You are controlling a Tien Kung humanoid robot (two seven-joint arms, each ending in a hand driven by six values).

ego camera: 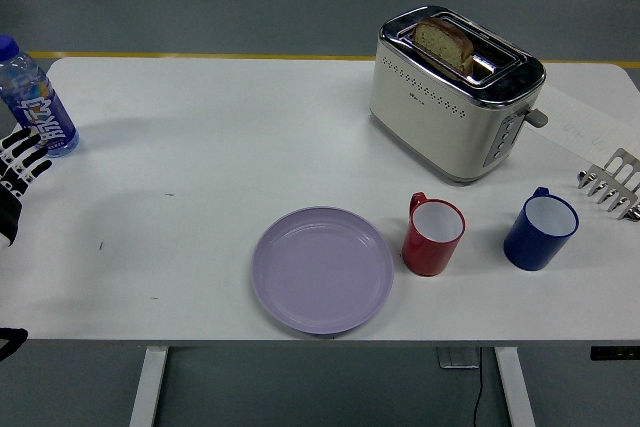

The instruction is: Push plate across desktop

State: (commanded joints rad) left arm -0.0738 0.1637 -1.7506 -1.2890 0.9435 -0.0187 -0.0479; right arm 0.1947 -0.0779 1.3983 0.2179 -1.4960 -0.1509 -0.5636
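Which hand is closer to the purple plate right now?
Left, by default. The left hand sits at the table's far left edge beside the water bottle, well apart from the purple plate. The right hand is not in view.

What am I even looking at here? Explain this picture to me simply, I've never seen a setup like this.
This is one view from a camera high on a humanoid robot, looking down over a white table. At the left edge is its left hand, black and white, fingers spread, holding nothing. The right hand is out of view. On the table: a purple plate near the front, a red mug, a blue mug, a toaster with bread in it, a water bottle at far left, and a metal rack at the right edge.
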